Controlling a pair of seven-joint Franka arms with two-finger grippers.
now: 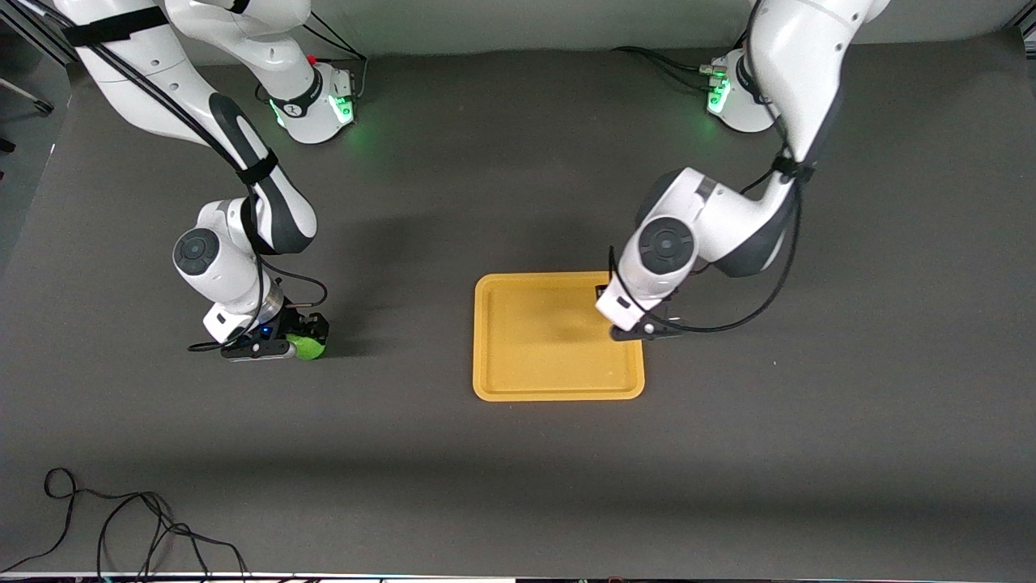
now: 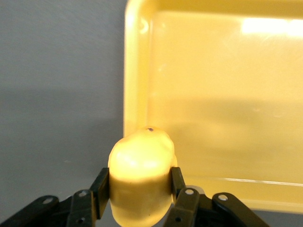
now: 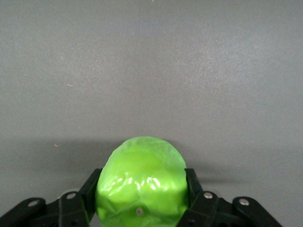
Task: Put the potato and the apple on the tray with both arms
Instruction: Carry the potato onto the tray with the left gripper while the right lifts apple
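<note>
My left gripper is over the orange-yellow tray, at its rim toward the left arm's end. It is shut on the yellowish-tan potato, which the wrist hides in the front view. In the left wrist view the left gripper holds the potato over the tray's rim, with the tray's bare floor past it. My right gripper is low over the dark table toward the right arm's end, shut on the green apple. In the right wrist view the right gripper clamps the apple on both sides.
A loose black cable lies by the table's front edge toward the right arm's end. The two arm bases stand farthest from the front camera. A wide stretch of dark table mat lies between the apple and the tray.
</note>
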